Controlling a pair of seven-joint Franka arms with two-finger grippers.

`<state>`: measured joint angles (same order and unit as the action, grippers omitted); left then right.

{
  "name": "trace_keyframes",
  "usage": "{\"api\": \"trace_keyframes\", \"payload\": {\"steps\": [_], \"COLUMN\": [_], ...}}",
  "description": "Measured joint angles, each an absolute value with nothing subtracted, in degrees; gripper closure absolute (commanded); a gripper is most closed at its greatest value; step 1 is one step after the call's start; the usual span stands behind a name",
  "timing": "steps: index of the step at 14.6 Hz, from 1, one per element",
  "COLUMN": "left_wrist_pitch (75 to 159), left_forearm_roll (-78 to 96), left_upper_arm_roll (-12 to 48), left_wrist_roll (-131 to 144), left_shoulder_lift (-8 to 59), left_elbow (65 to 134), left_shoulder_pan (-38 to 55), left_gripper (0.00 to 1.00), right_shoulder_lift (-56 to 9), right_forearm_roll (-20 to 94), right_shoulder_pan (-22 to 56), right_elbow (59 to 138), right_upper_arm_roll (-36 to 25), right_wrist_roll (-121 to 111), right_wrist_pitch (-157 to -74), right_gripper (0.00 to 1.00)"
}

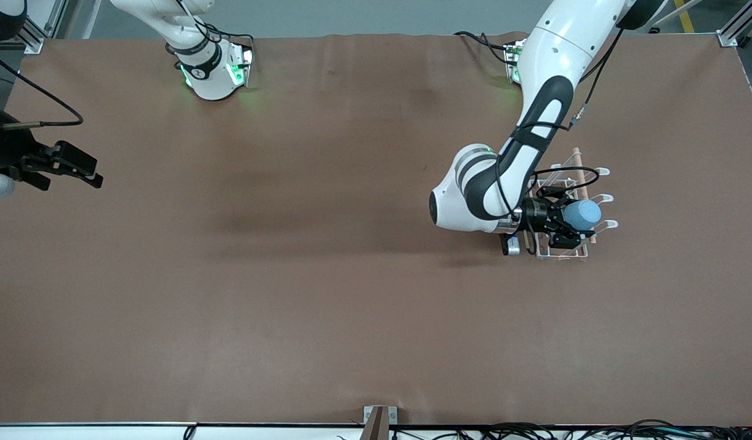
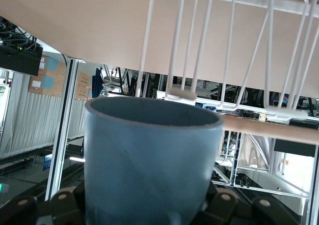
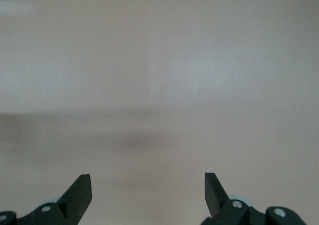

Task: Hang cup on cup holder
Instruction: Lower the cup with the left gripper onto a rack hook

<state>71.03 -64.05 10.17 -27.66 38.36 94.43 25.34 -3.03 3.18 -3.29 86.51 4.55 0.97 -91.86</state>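
A brown mat covers the wide table (image 1: pixel 327 293). At about three o'clock in the front view, the left gripper (image 1: pixel 564 221) is clamped on the small light-blue plastic tumbler (image 1: pixel 582 214), carried upside down over the white wire rack with looped prongs and a wooden dowel (image 1: pixel 587 178). In the left wrist view the cup's rim faces the wires, apparently just short of a prong (contact unclear), so hanging and release remain. The right gripper (image 3: pixel 147 194) waits at nine o'clock, fingers apart, over bare mat. Open room lies toward six o'clock; the table edge is well clear.

matte plastic cup (image 2: pixel 149 160), white wire cup holder (image 2: pixel 227 45)
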Motion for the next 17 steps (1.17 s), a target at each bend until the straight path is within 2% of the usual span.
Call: {"api": "trace_keyframes", "payload": {"steps": [3,17], "left_wrist_pitch": [70.58,69.72], "left_forearm_roll": [-64.60,-64.64], "left_upper_arm_roll": [10.20,10.19], "left_wrist_roll": [-26.93,-26.93], "left_shoulder_lift": [38.74,38.73], "left_elbow": [94.43,94.77], "left_shoulder_pan": [25.80,24.92], "left_gripper": [0.22,0.23], "right_shoulder_lift": [-3.11,-3.00], "right_forearm_roll": [3.18,3.14], "right_shoulder_pan": [-3.29,-3.82], "right_elbow": [86.52,85.93], "right_upper_arm_roll": [4.55,4.28], "right_wrist_roll": [0.97,1.06], "right_wrist_pitch": [-91.33,-87.31], "right_gripper": [0.00,0.00]}}
